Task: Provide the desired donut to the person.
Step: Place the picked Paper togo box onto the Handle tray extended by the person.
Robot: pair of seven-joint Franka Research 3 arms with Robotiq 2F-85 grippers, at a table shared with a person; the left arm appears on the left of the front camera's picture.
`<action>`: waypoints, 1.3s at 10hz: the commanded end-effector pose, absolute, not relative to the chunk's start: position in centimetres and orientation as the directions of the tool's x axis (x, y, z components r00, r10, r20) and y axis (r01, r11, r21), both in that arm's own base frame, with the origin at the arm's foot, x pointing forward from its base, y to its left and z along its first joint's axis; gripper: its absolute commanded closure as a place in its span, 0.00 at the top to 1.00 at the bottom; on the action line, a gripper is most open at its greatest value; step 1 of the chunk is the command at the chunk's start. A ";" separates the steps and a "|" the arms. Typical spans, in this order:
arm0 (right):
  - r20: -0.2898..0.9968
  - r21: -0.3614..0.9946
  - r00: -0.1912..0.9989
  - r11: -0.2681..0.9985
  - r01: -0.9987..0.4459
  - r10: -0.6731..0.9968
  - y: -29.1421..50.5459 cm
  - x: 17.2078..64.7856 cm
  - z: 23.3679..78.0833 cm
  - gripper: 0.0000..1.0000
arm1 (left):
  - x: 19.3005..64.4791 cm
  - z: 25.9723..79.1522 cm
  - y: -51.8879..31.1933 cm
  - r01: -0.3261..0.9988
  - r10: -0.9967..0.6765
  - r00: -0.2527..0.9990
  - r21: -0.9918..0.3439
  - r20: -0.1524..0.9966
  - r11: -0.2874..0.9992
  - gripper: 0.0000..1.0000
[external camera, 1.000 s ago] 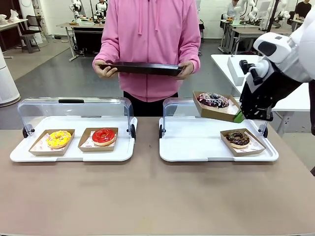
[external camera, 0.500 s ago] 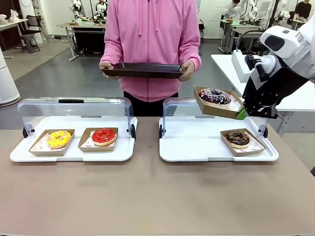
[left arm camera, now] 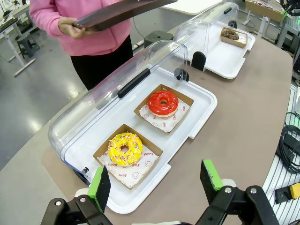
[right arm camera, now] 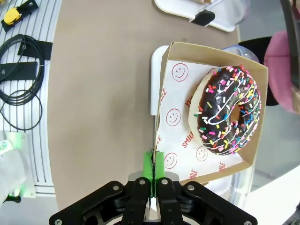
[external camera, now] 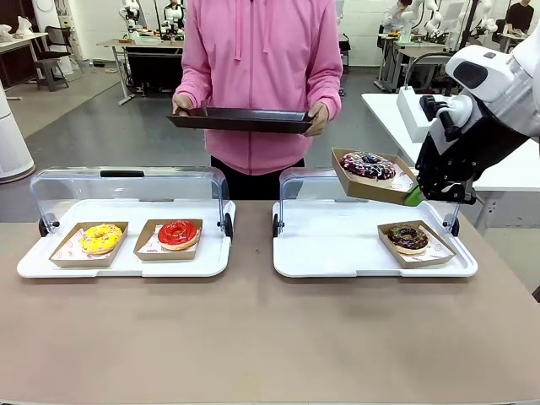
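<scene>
Front view: the right tool [external camera: 412, 199] hangs over the far right of the table [external camera: 253, 337], its jaws pinched tight on the right-hand rim of a brown paper box [external camera: 369, 189]. The box is in the air and tilted, its left end higher, just above the far edge of the right white tray [external camera: 337, 249] and beside that tray's raised clear lid [external camera: 297, 187]. In the box lies the sprinkled donut [external camera: 365, 167], dark-glazed with coloured sprinkles.

The person [external camera: 257, 76] stands at the far side of the table in a pink hoodie. Both of the person's hands [external camera: 318, 119] grip a dark tray [external camera: 240, 121], held about level in front of the body. The dark tray is up and to the left of the box, apart from it.

On the right white tray, near its right end, a second box carries a chocolate donut [external camera: 407, 237]. The left white tray [external camera: 126, 263], lid also raised, carries a yellow donut [external camera: 101, 238] on the left and a red donut [external camera: 177, 233] beside it, each in its own box.

In the left wrist view the left tool [left arm camera: 155, 180] is spread wide and holds nothing, held high, short of the near edge of the left white tray, closest to the yellow donut.

In the right wrist view the green pads meet on the box's thin wall, and smiley-printed paper lies under the sprinkled donut.
</scene>
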State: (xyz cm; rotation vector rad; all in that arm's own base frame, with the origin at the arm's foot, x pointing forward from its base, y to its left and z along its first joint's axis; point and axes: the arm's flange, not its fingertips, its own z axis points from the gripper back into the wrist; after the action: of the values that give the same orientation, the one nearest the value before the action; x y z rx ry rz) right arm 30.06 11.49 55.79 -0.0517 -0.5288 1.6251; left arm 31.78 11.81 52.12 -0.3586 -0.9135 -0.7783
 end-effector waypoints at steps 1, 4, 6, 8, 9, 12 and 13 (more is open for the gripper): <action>0.269 -0.364 -0.145 -0.039 -0.931 0.952 11.3 30.1 55.5 0.00 | 31.7 52.1 11.8 0.736 -0.435 0.361 0.034 0.825 0.676 1.00; 0.269 -0.364 -0.145 -0.039 -0.931 0.952 11.3 30.1 55.5 0.00 | 31.7 52.1 11.8 0.736 -0.435 0.361 0.034 0.825 0.676 1.00; 0.269 -0.364 -0.145 -0.039 -0.931 0.952 11.3 30.1 55.5 0.00 | 31.7 52.1 11.8 0.736 -0.435 0.361 0.034 0.825 0.676 1.00; 0.269 -0.364 -0.145 -0.039 -0.931 0.952 11.3 30.1 55.5 0.00 | 31.7 52.1 11.8 0.736 -0.435 0.361 0.034 0.825 0.676 1.00; 0.269 -0.364 -0.145 -0.039 -0.931 0.952 11.3 30.1 55.5 0.00 | 31.7 52.1 11.8 0.736 -0.435 0.361 0.034 0.825 0.676 1.00; 0.269 -0.364 -0.145 -0.039 -0.931 0.952 11.3 30.1 55.5 0.00 | 31.7 52.1 11.8 0.736 -0.435 0.361 0.034 0.825 0.676 1.00; 0.269 -0.364 -0.145 -0.039 -0.931 0.952 11.3 30.1 55.5 0.00 | 31.7 52.1 11.8 0.736 -0.435 0.361 0.034 0.825 0.676 1.00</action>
State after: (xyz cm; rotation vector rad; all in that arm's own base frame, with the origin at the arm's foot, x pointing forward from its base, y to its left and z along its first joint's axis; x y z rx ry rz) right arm 30.07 11.46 55.79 -0.0499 -0.5296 1.6252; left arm 31.78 11.81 52.12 -0.3586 -0.9135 -0.7783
